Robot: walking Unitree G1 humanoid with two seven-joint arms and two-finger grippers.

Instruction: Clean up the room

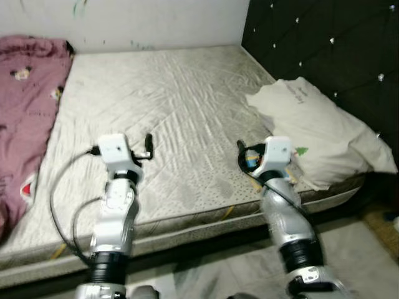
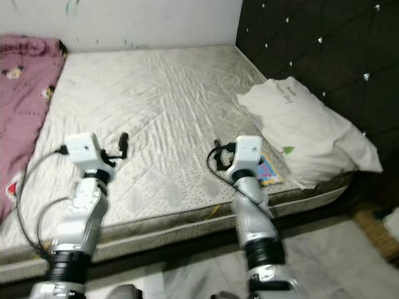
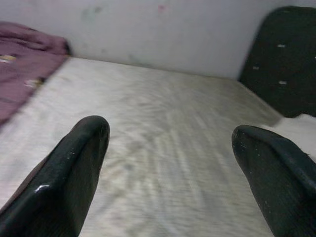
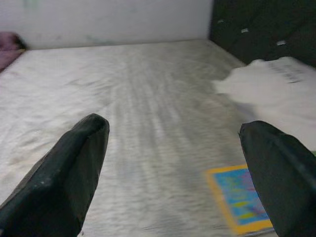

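Both arms are reaching over the mattress (image 1: 181, 106). The left gripper (image 3: 170, 173) is hovering with fingers spread wide, empty. The right gripper (image 4: 173, 173) — equally wide apart, holding nothing — is hanging just beside a colourful flat thing, perhaps a book (image 4: 239, 197), lying near the white pillow (image 1: 318, 131). A pink blanket (image 1: 25, 106) is lying along the bed's left side.

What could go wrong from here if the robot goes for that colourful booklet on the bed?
1. The flat blue and yellow booklet lies flush on the grey quilted mattress, so the open right pincer may slide over it or snag fabric.
2. It sits by the mattress edge; a nudge could push it off.
3. The white pillow lies right beside it, perhaps touching, and could get bumped or dragged.
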